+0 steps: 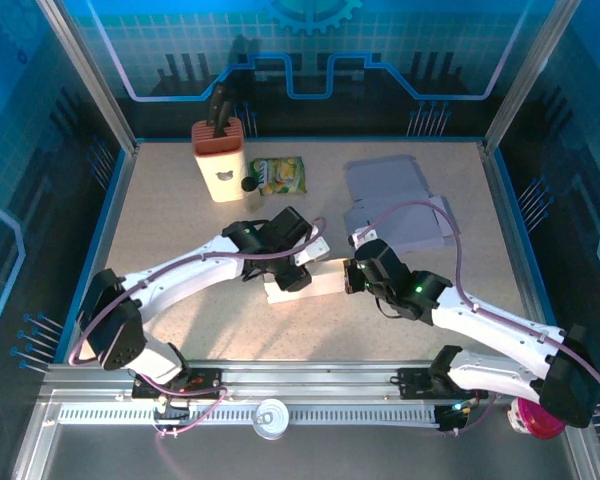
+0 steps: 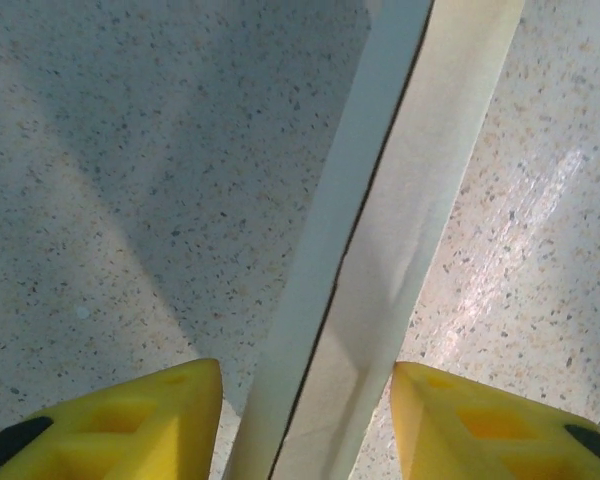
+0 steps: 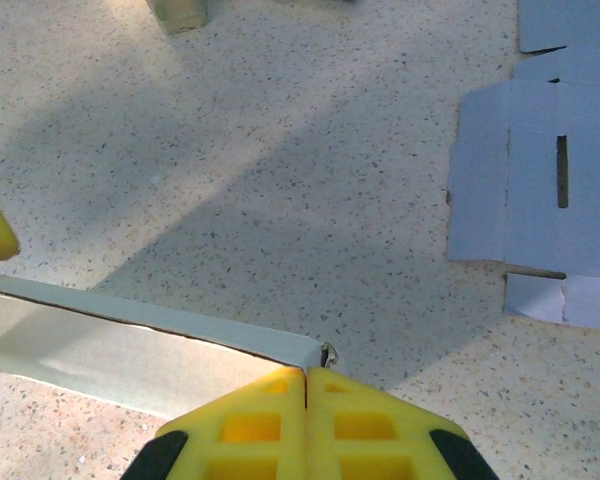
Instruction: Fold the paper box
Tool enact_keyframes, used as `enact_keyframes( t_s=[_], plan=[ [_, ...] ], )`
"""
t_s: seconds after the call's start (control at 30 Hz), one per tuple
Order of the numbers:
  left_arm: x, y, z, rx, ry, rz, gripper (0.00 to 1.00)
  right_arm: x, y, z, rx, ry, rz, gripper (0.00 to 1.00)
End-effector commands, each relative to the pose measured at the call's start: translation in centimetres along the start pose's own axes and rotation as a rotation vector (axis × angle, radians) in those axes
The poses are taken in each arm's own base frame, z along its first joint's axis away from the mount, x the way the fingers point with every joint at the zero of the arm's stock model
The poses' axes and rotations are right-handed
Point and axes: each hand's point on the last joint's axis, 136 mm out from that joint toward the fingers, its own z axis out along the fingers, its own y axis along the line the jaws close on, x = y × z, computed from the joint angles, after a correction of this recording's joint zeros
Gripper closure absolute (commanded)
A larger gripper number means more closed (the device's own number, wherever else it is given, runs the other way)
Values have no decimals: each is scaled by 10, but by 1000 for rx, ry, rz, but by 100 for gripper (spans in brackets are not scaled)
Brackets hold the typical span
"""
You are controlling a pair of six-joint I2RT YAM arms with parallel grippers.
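The paper box (image 1: 315,282) is a long white carton held up above mid-table by my right gripper, between both arms. My left gripper (image 1: 296,272) hangs over its left part. In the left wrist view the box (image 2: 380,260) runs up between the yellow fingers (image 2: 140,420), which stand open on either side of it with a gap showing. My right gripper (image 1: 356,276) is at the box's right end. In the right wrist view its fingertips (image 3: 280,390) are pressed together at the box's (image 3: 130,345) end corner, where a small curl of paper sticks out by the seam.
Flat grey-blue box blanks (image 1: 395,205) lie at the back right, also seen as blanks (image 3: 550,190) ahead of the right wrist. A knife block (image 1: 220,160) and a snack bag (image 1: 278,175) stand at the back left. A can (image 1: 270,415) sits on the front rail.
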Motion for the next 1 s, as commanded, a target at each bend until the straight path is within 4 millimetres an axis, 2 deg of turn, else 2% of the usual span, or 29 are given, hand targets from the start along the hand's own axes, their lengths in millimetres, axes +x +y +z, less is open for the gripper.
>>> enact_keyframes(
  t_s=[0.0,0.13,0.2,0.3,0.4,0.57,0.67,0.77,0.97],
  plan=[
    [-11,5,-20,-20,-100,-90,51,10,-6,-1,39,16,-10,100],
    [-13,13,-43,-69,-174,-200,47,8,-5,-1,40,14,-7,100],
    [-7,22,-56,-130,-194,-285,48,7,-4,-1,39,14,-6,100],
    [14,33,-73,-224,-178,-430,55,8,-2,1,38,21,-4,100],
    [38,29,-83,-260,-152,-510,56,8,-1,1,41,21,-1,100],
    [87,24,-85,-303,-3,-626,58,4,2,0,40,21,0,100],
    [101,13,-80,-263,54,-680,60,4,2,1,53,31,4,100],
    [108,11,-75,-257,52,-692,60,5,3,1,50,31,6,100],
    [92,13,-72,-243,-9,-668,60,4,1,-2,55,29,6,100]
  ],
)
